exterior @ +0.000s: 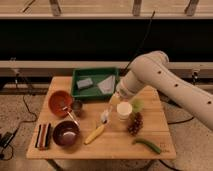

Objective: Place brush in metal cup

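We saw the gripper (116,97) at the end of the thick white arm (159,82), which reached in from three o'clock and ended over the middle of the wooden table (60,152), just below the green tray (76,75). Whether the claw was clenched or released we could not tell, as its tip merged with the pale things under it.

The brush (106,114) ran slantwise from the gripper toward seven o'clock, its pale head lowest, near the table's centre. We could not tell whether its upper end touched the claw. The head sat just beside the upper tip of the yellow vegetable (95,134), which ran on toward seven o'clock.

The metal cup (77,106) stood upright at nine o'clock from the brush, apart from it, and close against the orange bowl (59,101) on its three o'clock side. A thin silvery utensil (70,116) leaned out of that bowl toward five o'clock. The dark purple bowl (65,134) stood at six o'clock from the orange one.

At three o'clock from the brush stood the white plastic cup (124,110), with a dark bunch of grapes (135,124) at its five o'clock.
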`<state>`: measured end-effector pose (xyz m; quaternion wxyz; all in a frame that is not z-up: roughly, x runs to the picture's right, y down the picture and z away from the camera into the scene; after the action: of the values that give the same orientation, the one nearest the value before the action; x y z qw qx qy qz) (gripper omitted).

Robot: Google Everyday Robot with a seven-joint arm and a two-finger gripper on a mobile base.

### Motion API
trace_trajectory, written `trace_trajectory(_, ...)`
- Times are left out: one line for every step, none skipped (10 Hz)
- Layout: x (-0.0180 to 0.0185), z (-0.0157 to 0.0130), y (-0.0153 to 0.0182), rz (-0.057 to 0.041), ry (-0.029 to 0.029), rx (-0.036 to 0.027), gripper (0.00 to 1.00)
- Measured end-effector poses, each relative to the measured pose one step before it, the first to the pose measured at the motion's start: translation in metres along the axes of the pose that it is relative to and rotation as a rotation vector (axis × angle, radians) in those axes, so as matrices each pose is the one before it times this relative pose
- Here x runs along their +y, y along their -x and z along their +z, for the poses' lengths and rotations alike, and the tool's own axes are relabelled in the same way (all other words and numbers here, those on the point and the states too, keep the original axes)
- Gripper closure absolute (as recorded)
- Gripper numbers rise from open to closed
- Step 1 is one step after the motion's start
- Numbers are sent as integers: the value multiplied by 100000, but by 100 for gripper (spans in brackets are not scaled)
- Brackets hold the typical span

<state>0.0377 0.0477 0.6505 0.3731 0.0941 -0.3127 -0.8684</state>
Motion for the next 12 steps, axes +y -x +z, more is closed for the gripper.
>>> trace_trajectory(105,273,-1175,-1786,-343,257,100)
trace_trajectory(302,331,-1591,-2021,-388,609,100)
trace_trajectory(265,130,-919,-1317,27,375,100)
trace_trajectory(301,137,-871,-1381,148,80,100)
trace_trajectory(769,472,-1743,-2263,1,-30,100)
trace_trajectory(673,307,-1093,-925,-152,154,100)
trace_trajectory(546,112,-836,-570,51,321,100)
trace_trajectory(293,233,-1045,-1311,-4,184,100)
trace_trajectory(-213,356,-1373,-1841,-145,274,100)
trace_trajectory(-210,327,-995,-1427,-256,189,100)
trace_trajectory(-51,122,-652,-1118,-72,110,100)
trace_trajectory(-213,143,-924,-2070,-143,25,100)
